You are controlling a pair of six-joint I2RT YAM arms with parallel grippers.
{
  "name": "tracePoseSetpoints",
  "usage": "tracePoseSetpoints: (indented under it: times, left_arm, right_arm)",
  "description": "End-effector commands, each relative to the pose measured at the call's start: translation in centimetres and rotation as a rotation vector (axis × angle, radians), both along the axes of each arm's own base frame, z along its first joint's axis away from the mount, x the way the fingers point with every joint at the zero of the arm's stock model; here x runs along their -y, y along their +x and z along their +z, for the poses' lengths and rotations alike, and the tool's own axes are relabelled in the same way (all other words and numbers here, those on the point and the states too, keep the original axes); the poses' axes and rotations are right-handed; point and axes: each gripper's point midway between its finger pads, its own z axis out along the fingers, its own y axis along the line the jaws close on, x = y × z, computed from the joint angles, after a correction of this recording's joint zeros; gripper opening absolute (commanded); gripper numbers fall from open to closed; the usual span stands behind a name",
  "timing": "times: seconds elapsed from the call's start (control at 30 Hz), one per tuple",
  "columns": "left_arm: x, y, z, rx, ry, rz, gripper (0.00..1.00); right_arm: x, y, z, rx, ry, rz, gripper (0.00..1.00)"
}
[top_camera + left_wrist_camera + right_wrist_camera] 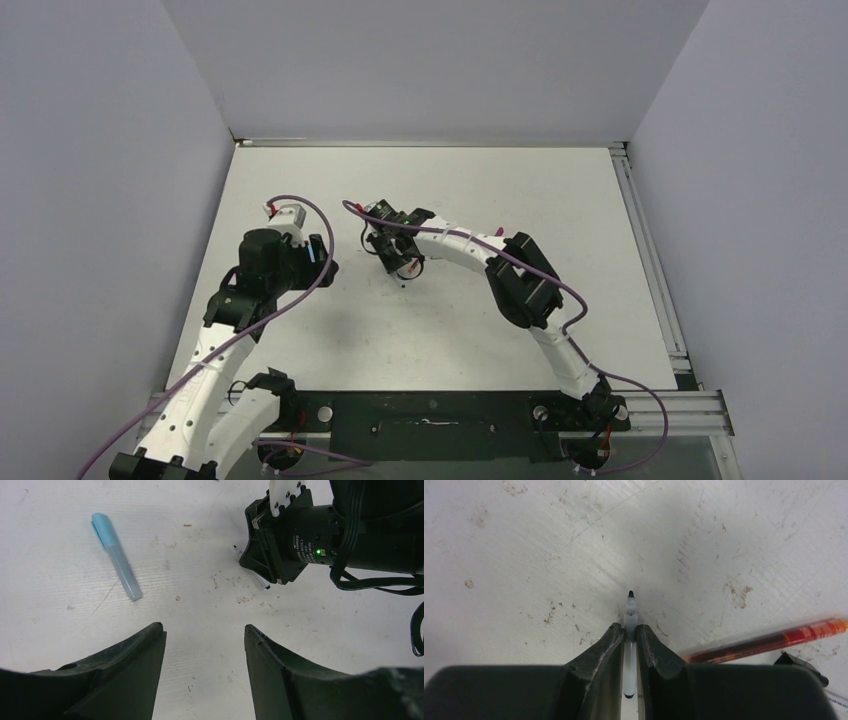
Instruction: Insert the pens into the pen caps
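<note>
The right jaws are closed on the very thin pale grey-white stick pen (629,612). They pinch its barrel from both sides. The pen's small black tip reaches past the fingertips toward 12 o'clock in the right wrist view, low over the scuffed white tabletop (520,190). Its dark back end shows lower down in the slit between the fingers.

At 4 o'clock from that tip, a thin translucent red-orange stick pen (769,641) lies flat on the tabletop, slanting up toward 2 o'clock. Just below its right part a small black end (800,662) pokes out. Too little of it shows to tell what it is.

The left jaws stand open with nothing between them, only bare tabletop in the gap. In the left wrist view, a light-blue marker pen, its cap (116,556) on, lies on the tabletop at 10 o'clock from them, well apart. The right jaws sit at 1 o'clock, with the pale pen showing beneath them.

From above, both pairs of jaws hang over the tabletop's middle, the right at 3 o'clock from the left.
</note>
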Motion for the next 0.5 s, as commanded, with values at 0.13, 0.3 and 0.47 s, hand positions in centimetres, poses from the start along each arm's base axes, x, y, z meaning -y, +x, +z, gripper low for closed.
tracePoseSetpoints:
  times: [0.13,0.3,0.47]
  left_arm:
    - [3.0,-0.7,2.7,0.081,-0.119,-0.139,0.57]
    - [5.7,-1.9,3.7,0.075,-0.241,-0.272,0.57]
    - [8.3,-3.0,5.0,0.079,-0.38,-0.4,0.58]
  right_arm:
    - [0.0,0.8,11.0,0.119,0.262,-0.098,0.05]
    - [1.7,0.0,14.1,0.132,0.381,-0.142,0.05]
    - [3.0,-0.8,17.6,0.142,0.518,-0.167,0.05]
